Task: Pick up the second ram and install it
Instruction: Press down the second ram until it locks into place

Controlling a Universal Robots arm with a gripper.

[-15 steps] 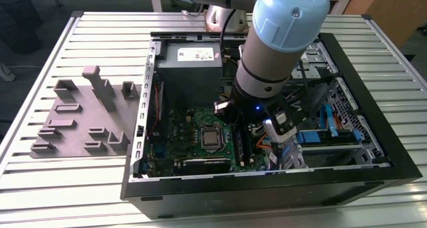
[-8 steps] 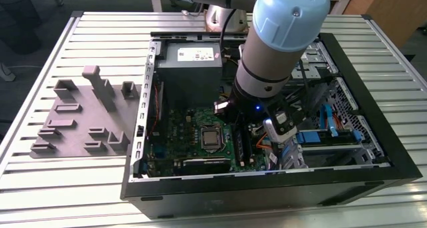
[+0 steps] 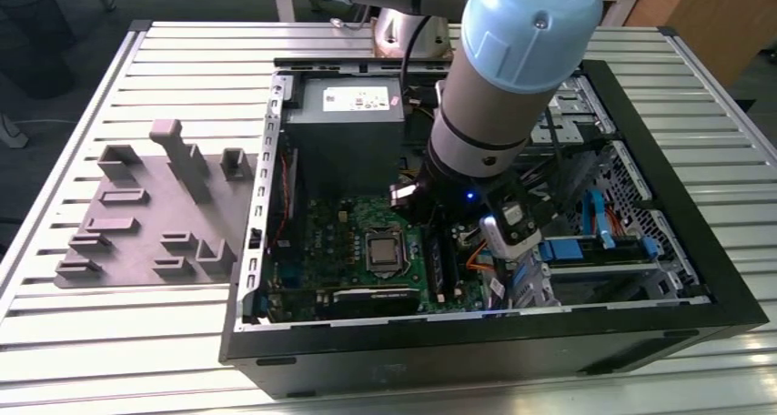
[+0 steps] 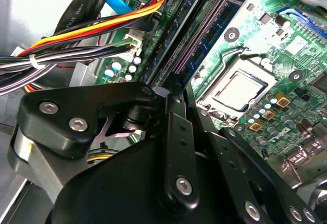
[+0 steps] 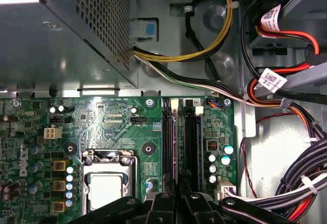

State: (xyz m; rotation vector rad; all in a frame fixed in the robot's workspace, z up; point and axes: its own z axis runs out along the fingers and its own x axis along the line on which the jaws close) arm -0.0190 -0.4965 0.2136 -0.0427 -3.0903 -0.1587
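In the first wrist view the second ram (image 5: 177,142) shows edge-on as a thin pale strip standing along the black memory slots (image 5: 191,137) of the green motherboard (image 5: 112,127). My gripper (image 5: 179,196) sits at one end of the strip, its black fingers (image 5: 164,201) drawn close on both sides of it. In the second wrist view the gripper (image 4: 171,90) meets the slot row right beside the processor socket (image 4: 237,88). In the exterior view the gripper (image 3: 459,247) is low inside the open computer case (image 3: 680,278). I cannot tell how deep the ram sits in its slot.
Bundled black, yellow and red cables (image 5: 301,183) hang close beside the slots. The grey power supply box (image 3: 346,124) stands at the case's far end. A grey plastic tray (image 3: 158,215) with raised blocks lies on the slatted table at the exterior view's left.
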